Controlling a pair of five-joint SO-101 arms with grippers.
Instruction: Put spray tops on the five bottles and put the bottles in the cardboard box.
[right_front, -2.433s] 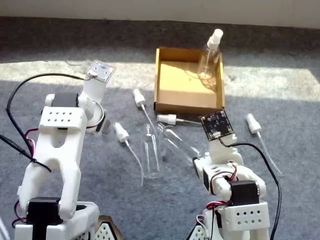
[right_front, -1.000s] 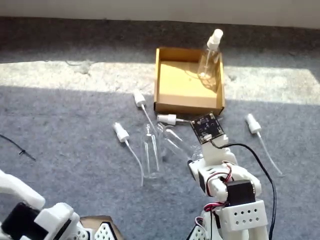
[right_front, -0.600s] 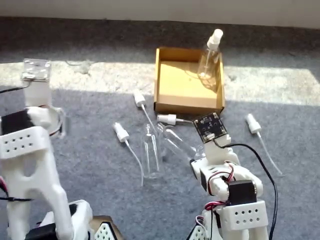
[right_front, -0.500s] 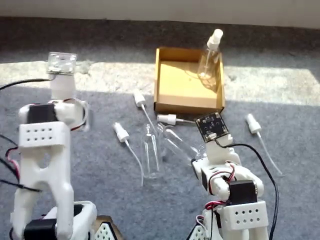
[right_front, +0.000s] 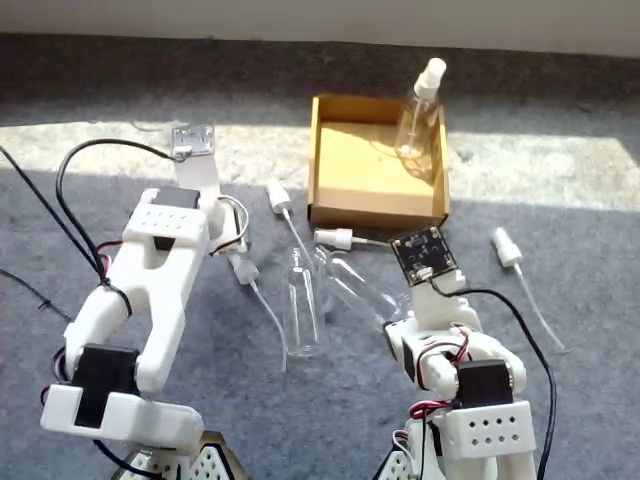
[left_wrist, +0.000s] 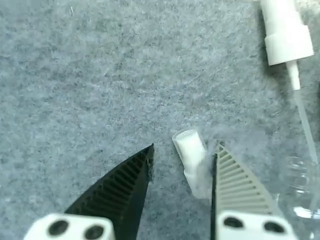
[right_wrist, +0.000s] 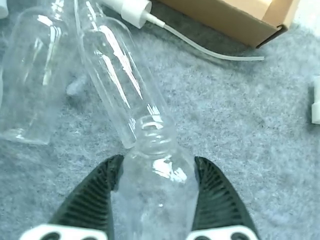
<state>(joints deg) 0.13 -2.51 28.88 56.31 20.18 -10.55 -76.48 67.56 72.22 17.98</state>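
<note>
My left gripper (left_wrist: 184, 147) is open low over the carpet, and a white spray top (left_wrist: 192, 156) lies between its fingers, close against the grey finger (left_wrist: 235, 185). That spray top (right_front: 241, 266) lies left of the two loose clear bottles (right_front: 303, 300) (right_front: 352, 282). My right gripper (right_wrist: 159, 160) is shut on a third clear bottle (right_wrist: 155, 187), open neck pointing away from the wrist. The cardboard box (right_front: 330, 208) sits at the back, with a capped bottle (right_front: 420, 110) standing in its right corner.
More spray tops with long tubes lie near the box's front left corner (right_front: 279, 194), along its front edge (right_front: 336, 238) and out to the right (right_front: 505, 246). Grey carpet covers the floor, with a sunlit band across the back.
The left arm dropped mostly out of sight, came back up at the far left, then swung right and down over the spray top beside the bottles. The right arm barely shifted.
</note>
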